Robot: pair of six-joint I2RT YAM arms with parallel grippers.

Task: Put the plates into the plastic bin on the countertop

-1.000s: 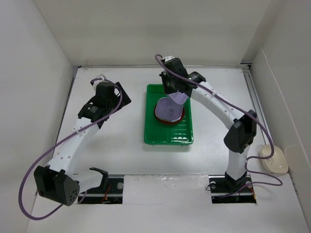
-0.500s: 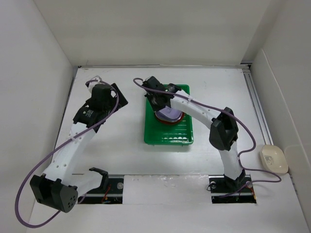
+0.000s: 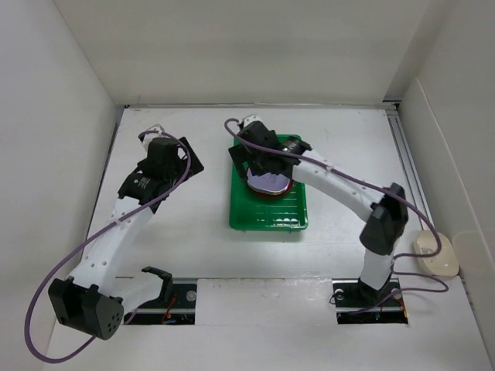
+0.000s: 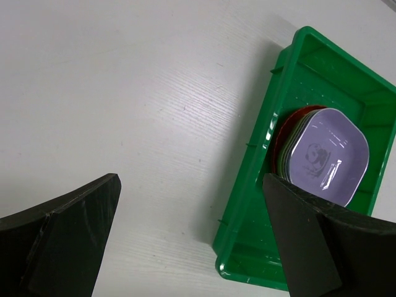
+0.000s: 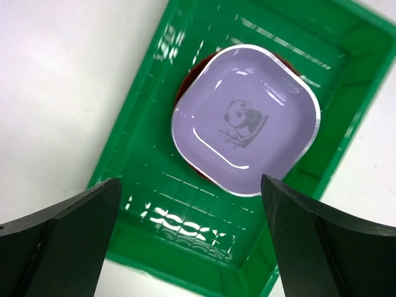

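The plastic bin (image 3: 268, 212) is bright green and lies mid-countertop. In it sits a stack of plates with a lavender dish (image 3: 269, 182) on top. In the right wrist view the lavender dish (image 5: 247, 139) lies flat over a red-brown plate (image 5: 185, 86), free of the fingers. My right gripper (image 3: 261, 164) hovers open just above the bin (image 5: 133, 124), and its jaws (image 5: 190, 198) are empty. My left gripper (image 3: 186, 158) hangs open left of the bin, with nothing between its fingers (image 4: 192, 204). The left wrist view shows the bin (image 4: 247, 185) and the stack (image 4: 328, 154). A cream dish (image 3: 433, 253) lies at the countertop's right edge.
White walls close in the white countertop (image 3: 178, 232) on the left, back and right. The right arm's elbow (image 3: 384, 224) stands between the bin and the cream dish. Purple cables trail from both arms.
My right gripper came down into the bin holding the tilted lavender dish, then opened. The dish now lies flat on the stack. The left arm barely moved.
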